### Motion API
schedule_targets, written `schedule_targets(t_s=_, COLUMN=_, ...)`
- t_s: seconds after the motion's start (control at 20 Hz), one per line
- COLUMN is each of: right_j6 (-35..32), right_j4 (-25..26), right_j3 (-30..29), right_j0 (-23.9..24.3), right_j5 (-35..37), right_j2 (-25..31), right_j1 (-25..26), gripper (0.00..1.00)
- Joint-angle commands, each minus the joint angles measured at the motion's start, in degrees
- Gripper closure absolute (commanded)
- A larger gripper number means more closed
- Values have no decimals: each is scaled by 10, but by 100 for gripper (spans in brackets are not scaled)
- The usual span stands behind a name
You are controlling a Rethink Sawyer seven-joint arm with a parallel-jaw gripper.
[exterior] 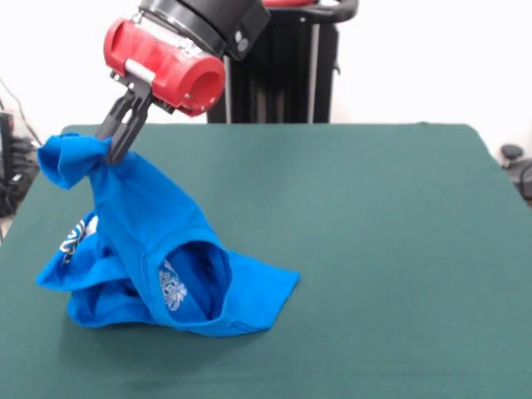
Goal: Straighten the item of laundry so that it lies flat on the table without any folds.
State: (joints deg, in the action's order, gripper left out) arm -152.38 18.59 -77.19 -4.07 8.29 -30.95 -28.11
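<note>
The item of laundry [141, 241], a bright blue T-shirt with white print showing in places, is partly lifted off the dark green table [374, 249]. My gripper [111, 143] is shut on a bunched part of the shirt at its top left, holding it above the table. The fabric hangs down from there in a slanted drape. The lower part lies crumpled and folded on the table, with an opening gaping toward the camera. A knot of cloth sticks out to the left of the fingers.
The red and black arm [179, 50] comes down from the top left. A black pedestal [287, 75] stands behind the table's far edge. Cables and dark gear lie off the left [10, 166] and right [519, 170] edges.
</note>
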Motion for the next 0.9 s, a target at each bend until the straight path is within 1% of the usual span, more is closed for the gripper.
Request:
schedule_targets(t_s=0.05, right_j6=-14, right_j4=-17, right_j3=-23, right_j0=23, right_j5=-4, right_j2=118, right_j1=11, gripper=100)
schedule_targets(t_s=0.1, right_j6=-10, right_j4=-19, right_j3=-34, right_j0=26, right_j5=5, right_j2=131, right_j1=1, gripper=100)
schedule_targets(t_s=0.2, right_j6=-31, right_j4=-38, right_j3=-46, right_j0=-4, right_j5=49, right_j2=113, right_j1=-7, gripper=100)
schedule_targets(t_s=0.4, right_j6=-45, right_j4=-80, right_j3=-58, right_j0=-57, right_j5=201, right_j2=92, right_j1=-46, gripper=100)
schedule_targets(t_s=0.45, right_j6=-39, right_j4=-87, right_j3=-62, right_j0=-59, right_j5=228, right_j2=98, right_j1=-60, gripper=100)
schedule_targets(t_s=0.65, right_j6=-15, right_j4=-120, right_j3=-80, right_j0=-49, right_j5=286, right_j2=135, right_j1=-108, gripper=100)
schedule_targets(t_s=0.9, right_j6=-18, right_j4=-148, right_j3=-77, right_j0=-54, right_j5=320, right_j2=150, right_j1=-122, gripper=100)
